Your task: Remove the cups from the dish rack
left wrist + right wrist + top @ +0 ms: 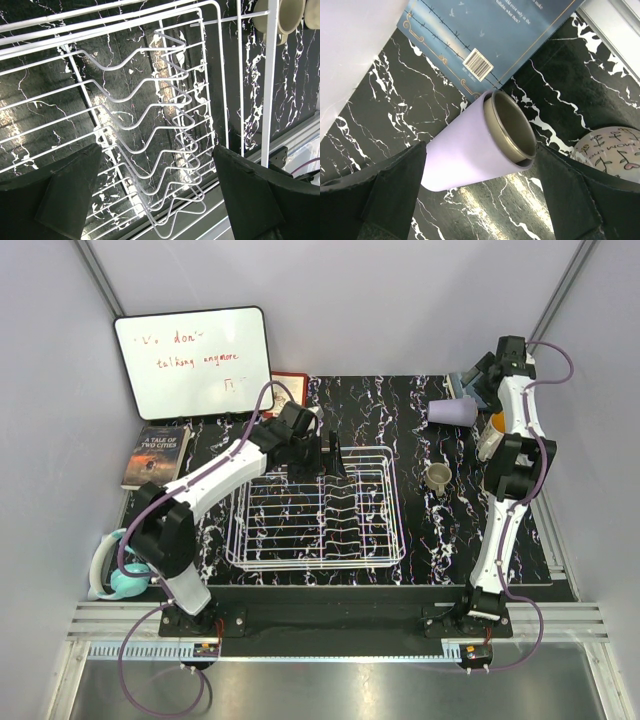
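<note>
Lavender cup (470, 150) on its side, far right of the dish rack (318, 508).
Nearest, my left gripper (156, 155) hangs over the white wire rack, spread wide, holding nothing. Right of the rack, the small olive-grey cup (438, 476) stands mouth up. Farther back, my right gripper (481, 152) is spread wide above the smooth lavender cup, which shows a tan inner lining; I cannot tell if the fingers touch it.

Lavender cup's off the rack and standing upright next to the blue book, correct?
Not quite. The lavender cup is off the dish rack and next to the blue book, but it lies on its side, not upright. The right wrist view shows this.
</note>
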Available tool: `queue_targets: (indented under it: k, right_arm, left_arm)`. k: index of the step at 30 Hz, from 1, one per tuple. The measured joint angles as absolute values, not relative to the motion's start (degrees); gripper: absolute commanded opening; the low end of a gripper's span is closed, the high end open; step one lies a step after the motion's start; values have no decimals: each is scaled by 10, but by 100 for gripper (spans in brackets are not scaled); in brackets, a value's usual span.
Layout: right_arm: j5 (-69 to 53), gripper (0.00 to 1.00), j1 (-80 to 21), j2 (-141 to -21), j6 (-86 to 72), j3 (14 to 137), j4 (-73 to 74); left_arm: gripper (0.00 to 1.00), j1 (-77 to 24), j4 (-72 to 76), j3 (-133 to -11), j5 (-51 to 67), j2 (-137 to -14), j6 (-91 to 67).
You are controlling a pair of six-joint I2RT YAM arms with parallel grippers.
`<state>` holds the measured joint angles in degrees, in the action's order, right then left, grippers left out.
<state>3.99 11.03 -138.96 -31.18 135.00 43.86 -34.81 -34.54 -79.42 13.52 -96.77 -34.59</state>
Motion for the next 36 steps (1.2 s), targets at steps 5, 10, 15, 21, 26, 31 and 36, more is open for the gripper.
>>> queue_targets:
  k: [5,10,15,21,26,31,36]
  right_arm:
    - [19,97,117,-1396,-312,1350,419]
    - [-9,96,117,-1410,-314,1356,404]
    - [-27,97,117,-1433,-318,1375,404]
    - [-29,98,118,-1453,-318,1402,407]
    - [-47,98,116,-1455,-321,1405,408]
    - [-70,97,112,-1455,-331,1406,408]
    - [-86,92,98,-1455,-340,1411,408]
  left_arm:
    - [97,-348,-345,-794,136,-979,-346]
    - [97,-348,-345,-794,137,-989,-350]
    - [97,-348,-344,-795,140,-995,-350]
    - [97,-348,-344,-797,143,-996,-350]
    - [97,-346,-342,-802,148,-1002,-350]
    - [97,-345,-342,-805,152,-1009,-350]
    - [97,-344,-341,-810,158,-1013,-351]
